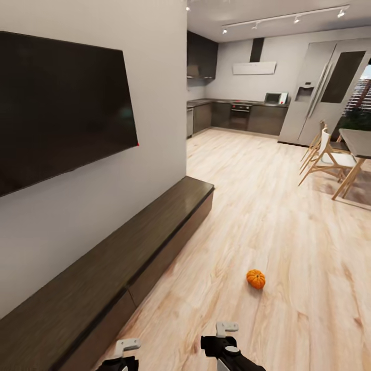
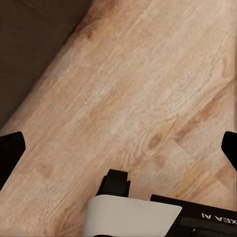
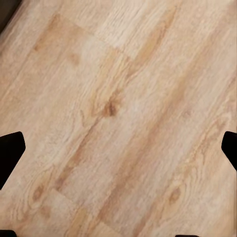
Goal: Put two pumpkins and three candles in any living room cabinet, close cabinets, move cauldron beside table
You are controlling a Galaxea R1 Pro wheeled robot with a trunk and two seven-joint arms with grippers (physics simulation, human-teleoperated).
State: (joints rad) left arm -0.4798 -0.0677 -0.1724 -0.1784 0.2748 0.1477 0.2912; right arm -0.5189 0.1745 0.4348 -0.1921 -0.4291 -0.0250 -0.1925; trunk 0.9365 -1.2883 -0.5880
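Observation:
One small ribbed orange pumpkin (image 1: 255, 279) lies on the light plank floor, ahead and slightly right of my arms. The long, low, dark brown cabinet (image 1: 134, 252) runs along the left wall under the TV, its fronts all flush and shut. Its dark side also edges the left wrist view (image 2: 29, 44). My left gripper (image 2: 118, 148) hangs open over bare floor beside the cabinet. Over bare planks my right gripper (image 3: 118, 148) is open too, with nothing between its fingers. The candles and the cauldron are out of view.
A large black TV (image 1: 62, 108) hangs on the grey wall above the cabinet. At the far right stand a dining table (image 1: 358, 144) and pale wooden chairs (image 1: 324, 154). Beyond is a kitchen with dark counters (image 1: 242, 116) and a fridge (image 1: 324, 87).

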